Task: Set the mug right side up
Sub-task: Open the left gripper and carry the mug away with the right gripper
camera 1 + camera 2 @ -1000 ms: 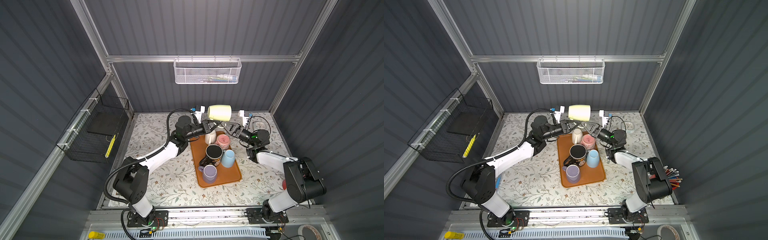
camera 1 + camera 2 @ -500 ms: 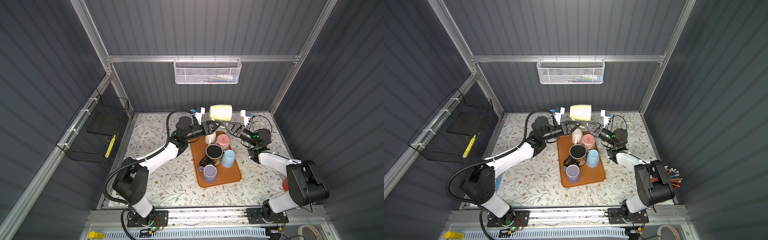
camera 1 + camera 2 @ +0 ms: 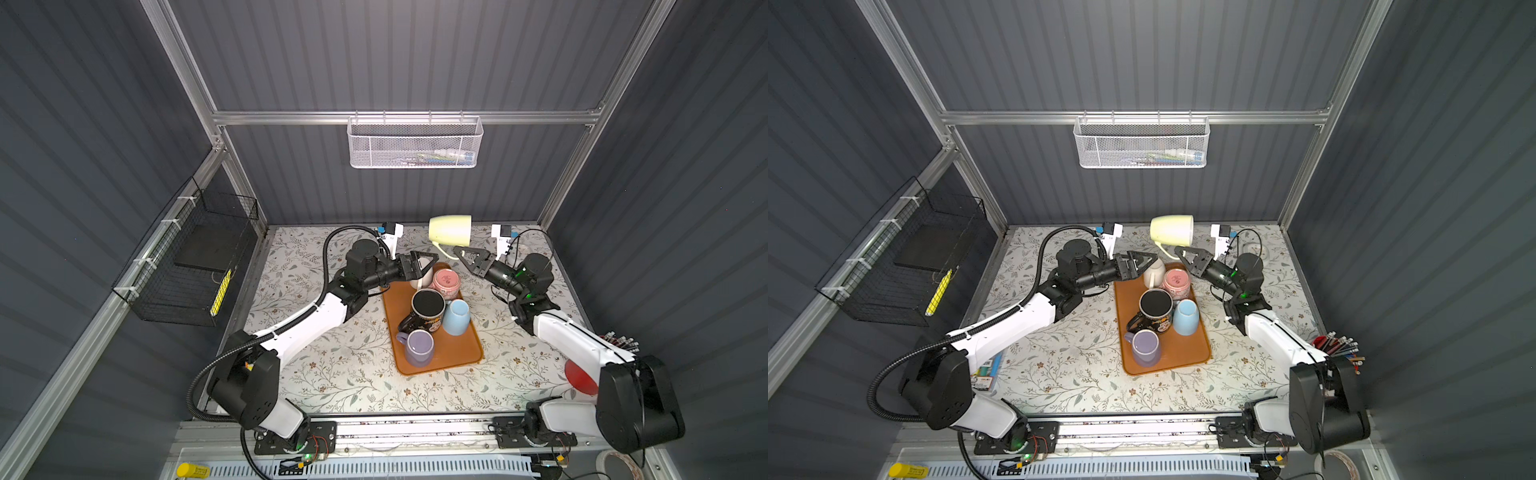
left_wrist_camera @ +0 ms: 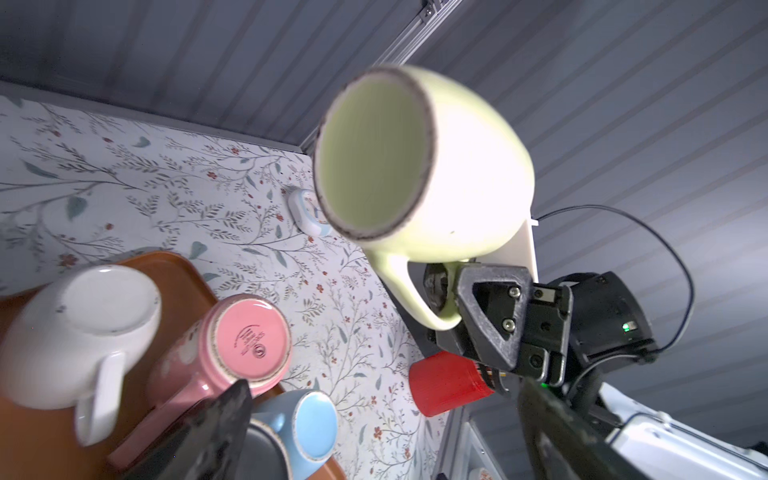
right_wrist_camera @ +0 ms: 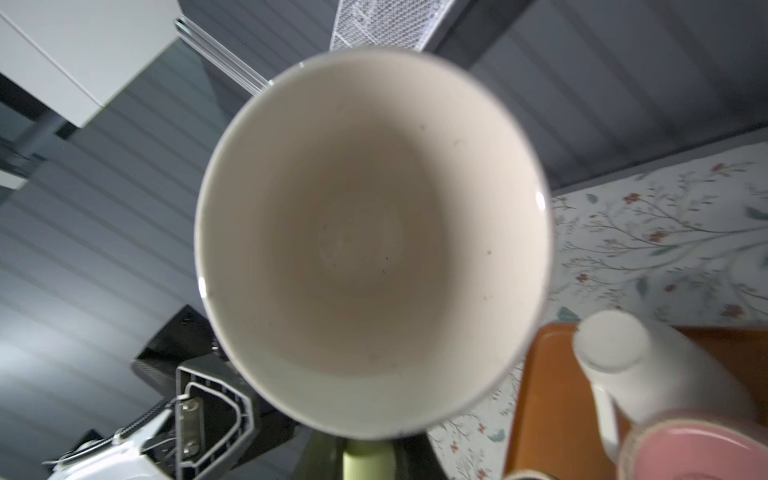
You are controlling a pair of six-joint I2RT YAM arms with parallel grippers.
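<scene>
We see the right gripper (image 3: 462, 253) clamped on the handle of the pale yellow mug (image 3: 451, 230), which hangs on its side in the air above the far end of the orange tray (image 3: 457, 357) (mouth facing the right wrist camera). The left gripper (image 3: 430, 264) stands just beside it, jaws spread wide, apart from the mug.

5 cups (image 3: 428, 303) sit on the tray (image 3: 457, 353); the mug (image 3: 451, 230) hangs near its far end, between left claw (image 3: 429, 265) and right claw (image 3: 458, 252).
</scene>
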